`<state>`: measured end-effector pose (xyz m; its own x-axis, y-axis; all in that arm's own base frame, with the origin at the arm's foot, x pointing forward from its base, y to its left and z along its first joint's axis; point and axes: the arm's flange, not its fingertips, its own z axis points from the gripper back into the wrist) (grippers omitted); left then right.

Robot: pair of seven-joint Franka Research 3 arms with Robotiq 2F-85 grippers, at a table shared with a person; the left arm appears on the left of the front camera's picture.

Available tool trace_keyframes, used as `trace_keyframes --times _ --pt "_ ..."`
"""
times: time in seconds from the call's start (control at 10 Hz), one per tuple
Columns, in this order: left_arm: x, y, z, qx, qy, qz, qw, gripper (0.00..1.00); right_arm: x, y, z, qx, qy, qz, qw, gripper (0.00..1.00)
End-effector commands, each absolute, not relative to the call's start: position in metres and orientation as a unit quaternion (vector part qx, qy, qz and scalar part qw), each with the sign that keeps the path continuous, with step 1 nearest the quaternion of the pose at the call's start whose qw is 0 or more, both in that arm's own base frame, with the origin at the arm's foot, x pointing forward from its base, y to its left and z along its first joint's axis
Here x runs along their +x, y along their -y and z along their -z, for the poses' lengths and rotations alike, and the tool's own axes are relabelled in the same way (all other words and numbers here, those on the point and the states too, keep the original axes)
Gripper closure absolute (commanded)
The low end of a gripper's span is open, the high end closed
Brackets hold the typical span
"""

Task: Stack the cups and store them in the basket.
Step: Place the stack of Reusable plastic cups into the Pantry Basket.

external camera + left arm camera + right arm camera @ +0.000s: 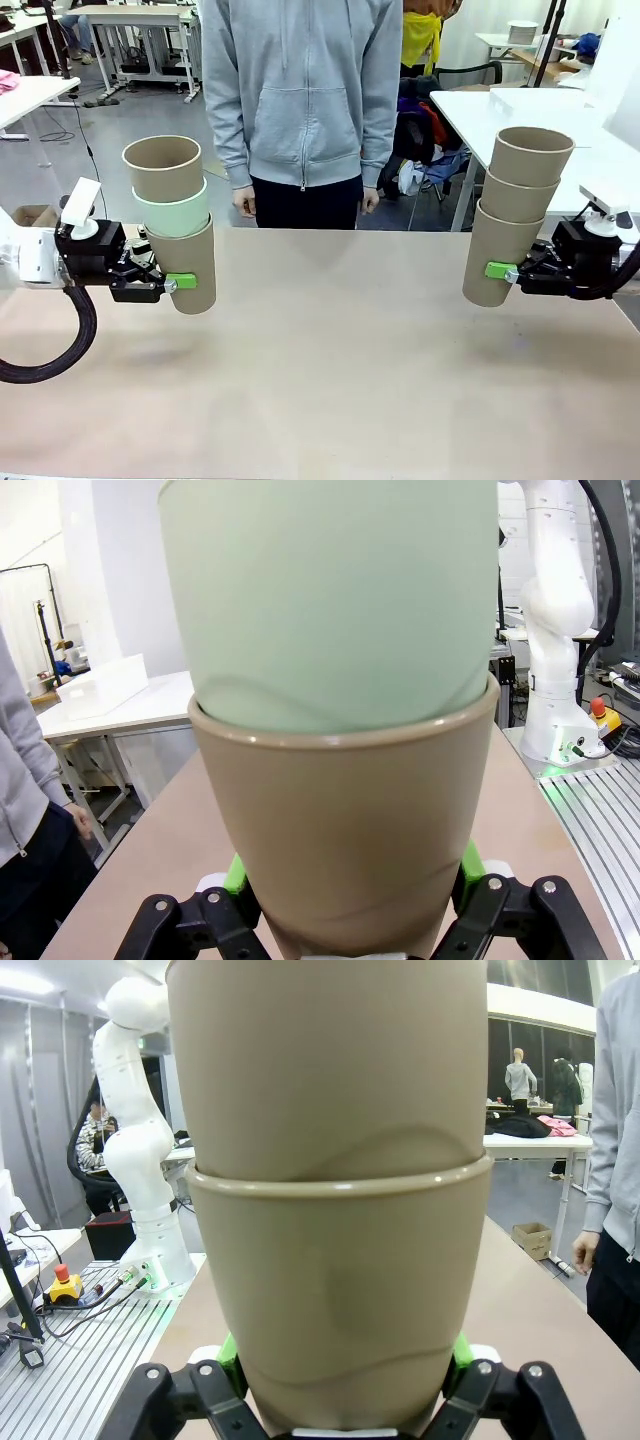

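The left tool (180, 283) is pinching the bottom tan cup of the left stack (175, 225), which carries a mint cup (174, 215) and another tan cup above it. The right tool (497, 271) is pinching the bottom cup of the right stack (515, 215), three tan cups.

Both stacks hang clear of the surface (340, 360), one near each side edge and well apart. Their tops lean slightly outward. The wide middle of the surface between them lies bare, from the near edge to the far one. A person (300, 100) stands just behind the far edge, hands down at the sides.

In the front view each stack hides its tool's far finger, and both arms are cut off at the picture's sides. In the wrist views the stacks' upper parts run off the top, and the bottom cups' bases sit hidden between the green pads (235, 875).
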<state>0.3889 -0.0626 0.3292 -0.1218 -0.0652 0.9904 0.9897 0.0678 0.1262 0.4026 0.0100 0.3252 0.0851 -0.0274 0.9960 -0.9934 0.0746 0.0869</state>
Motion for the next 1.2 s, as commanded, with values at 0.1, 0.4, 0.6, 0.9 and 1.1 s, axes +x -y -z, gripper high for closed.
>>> trace_keyframes --times 0.1,0.4,0.6,0.9,1.1 --pt "0.3887 0.0628 -0.3332 -0.433 0.536 0.529 0.495 0.15 0.4014 -0.0101 -0.3279 0.503 0.507 -0.457 0.530 0.16" --pt "0.3887 0.0628 -0.3332 -0.433 0.536 0.529 0.495 0.15 0.4014 -0.0101 -0.3279 0.503 0.507 -0.457 0.530 0.16" --pt "0.3887 0.0628 -0.3332 -0.433 0.536 0.529 0.495 0.15 0.4014 -0.0101 -0.3279 0.503 0.507 -0.457 0.530 0.16" --pt "0.3887 0.0628 -0.3332 -0.433 0.536 0.529 0.495 0.15 0.4014 -0.0101 -0.3279 0.503 0.507 -0.457 0.530 0.16" --pt "0.3887 0.0628 -0.3332 -0.433 0.536 0.529 0.495 0.15 0.4014 -0.0101 -0.3279 0.503 0.507 -0.457 0.530 0.16"
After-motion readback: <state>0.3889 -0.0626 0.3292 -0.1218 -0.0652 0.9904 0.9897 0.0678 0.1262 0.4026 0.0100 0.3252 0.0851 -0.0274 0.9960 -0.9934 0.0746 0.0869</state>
